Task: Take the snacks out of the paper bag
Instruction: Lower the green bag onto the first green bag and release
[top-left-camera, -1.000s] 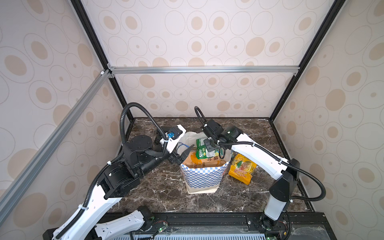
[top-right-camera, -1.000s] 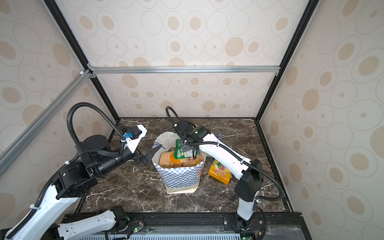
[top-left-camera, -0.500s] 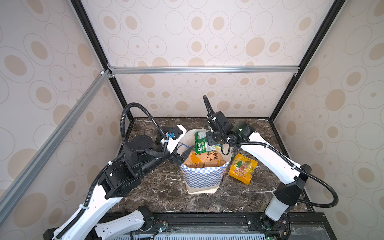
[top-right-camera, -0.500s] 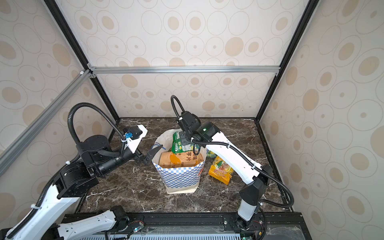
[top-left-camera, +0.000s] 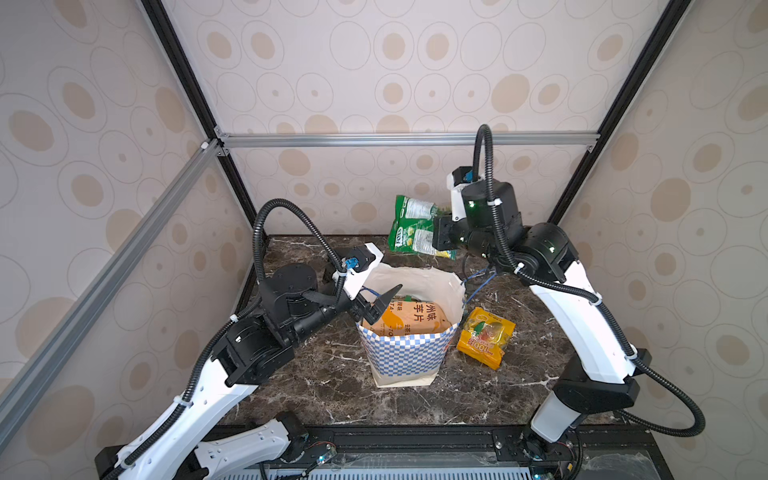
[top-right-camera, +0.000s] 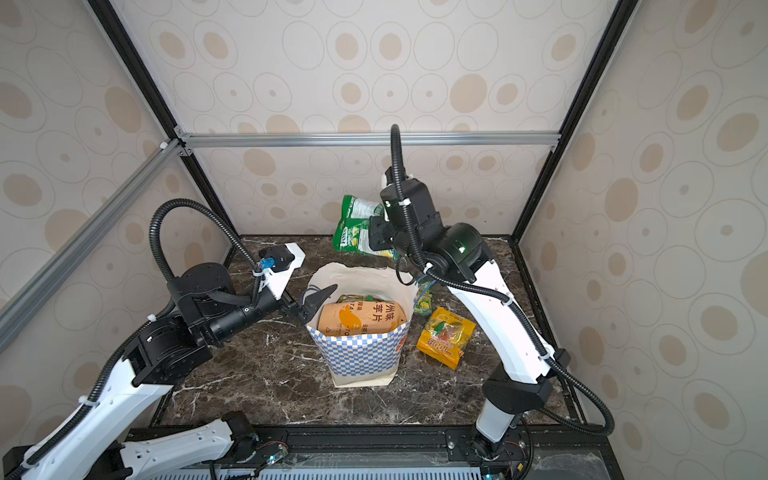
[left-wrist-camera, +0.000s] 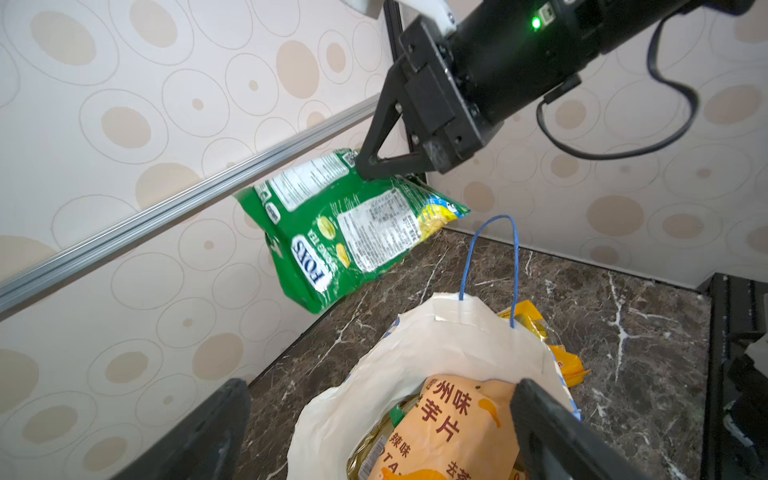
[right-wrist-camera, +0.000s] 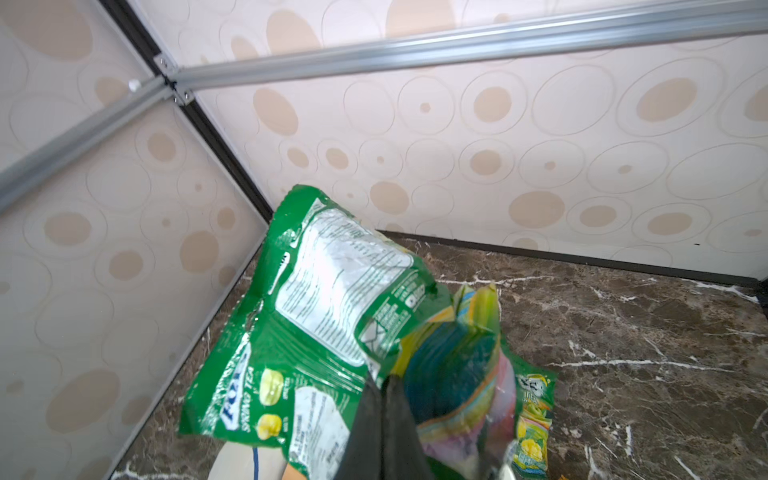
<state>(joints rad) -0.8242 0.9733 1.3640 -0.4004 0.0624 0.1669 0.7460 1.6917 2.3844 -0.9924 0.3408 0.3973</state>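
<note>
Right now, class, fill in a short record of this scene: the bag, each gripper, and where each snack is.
Paper bag: upright on the table, mouth open
Right gripper: shut on a green packet, held in the air behind the bag
Left gripper: open at the bag's rim, gripping nothing
In bag: orange chips bag on top
On table: yellow gummy bag, right of the bag in both top views

Lab booth: aluminium frame (top-left-camera: 407, 139), wallpapered walls (top-left-camera: 374, 62)
</note>
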